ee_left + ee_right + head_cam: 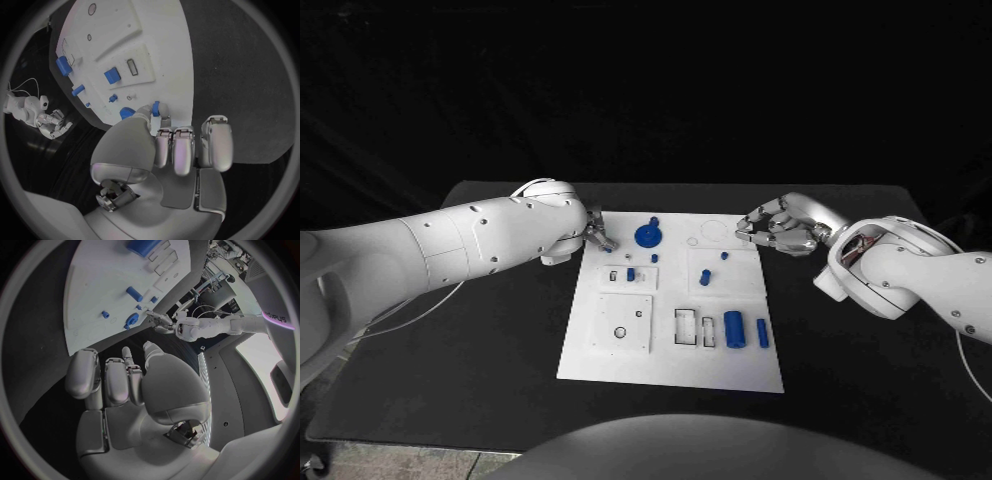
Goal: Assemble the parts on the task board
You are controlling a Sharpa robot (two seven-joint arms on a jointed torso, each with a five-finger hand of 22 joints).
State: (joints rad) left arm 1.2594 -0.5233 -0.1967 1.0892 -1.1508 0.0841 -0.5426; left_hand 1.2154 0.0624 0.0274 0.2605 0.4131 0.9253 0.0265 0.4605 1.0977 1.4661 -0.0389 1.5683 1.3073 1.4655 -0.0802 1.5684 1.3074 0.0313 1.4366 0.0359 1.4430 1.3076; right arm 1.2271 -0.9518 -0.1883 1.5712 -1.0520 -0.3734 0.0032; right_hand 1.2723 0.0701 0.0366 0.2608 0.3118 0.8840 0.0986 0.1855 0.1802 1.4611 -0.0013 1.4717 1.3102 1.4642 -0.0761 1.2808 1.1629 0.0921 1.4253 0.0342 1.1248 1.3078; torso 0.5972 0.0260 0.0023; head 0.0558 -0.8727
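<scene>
The left hand (593, 232) hovers at the board's (733, 365) far-left corner, fingers curled; whether it holds anything, I cannot tell. The right hand (780, 224) waits curled and empty by the far-right corner, likely ready to assist.

White task board (733, 375) on a black table (473, 380). Parts are blue: a round piece (648, 236) at the board's 12 o'clock, two cylinders (734, 325) at 4 o'clock. Silver left hand (596, 233) and right hand (780, 224) on white arms (459, 245).
</scene>
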